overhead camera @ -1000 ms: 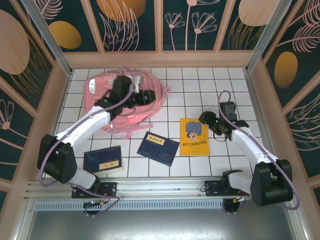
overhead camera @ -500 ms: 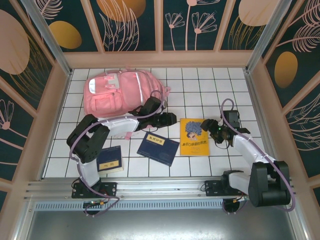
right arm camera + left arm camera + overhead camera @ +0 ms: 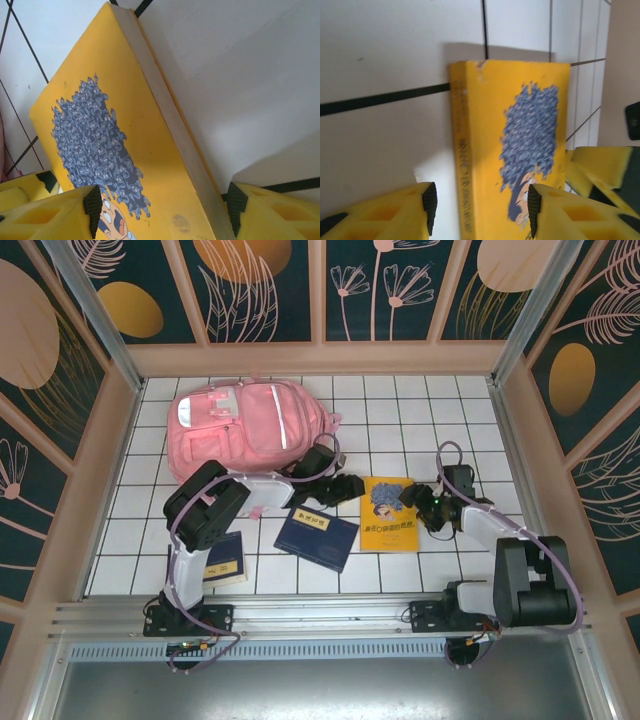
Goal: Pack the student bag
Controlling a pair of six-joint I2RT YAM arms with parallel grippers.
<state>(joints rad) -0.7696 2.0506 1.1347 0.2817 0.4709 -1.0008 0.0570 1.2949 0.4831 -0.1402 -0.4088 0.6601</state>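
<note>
Left wrist view, item 1: left gripper (image 3: 480, 200). Jaws apart, nothing clamped; the spine edge of the yellow book (image 3: 520, 135) lies between the two yellow fingers. In the top view the left gripper (image 3: 348, 488) sits at that book's left edge. A second ago it was over the backpack; it has since swung off it, toward the middle of the table.

Item 2: right gripper (image 3: 161, 207). Jaws apart, nothing clamped; they straddle the yellow book's (image 3: 100, 125) page-side edge. In the top view the right gripper (image 3: 415, 502) is at the book's right edge, having come down from just above.

Item 3: yellow book (image 3: 390, 515). Flat on the white tiled table (image 3: 400, 410), cover up, unmoved, now flanked by both grippers.

Item 4: two dark blue books (image 3: 316, 536) and (image 3: 222, 558). Flat near the front edge, untouched.

Item 5: pink student backpack (image 3: 250, 425). Lies front-up at the far left of the table, well apart from the yellow book. Whether its opening is unzipped cannot be told.

Assessment: both arms have turned to the yellow book, probably the first item to go in; no book is packed yet.
</note>
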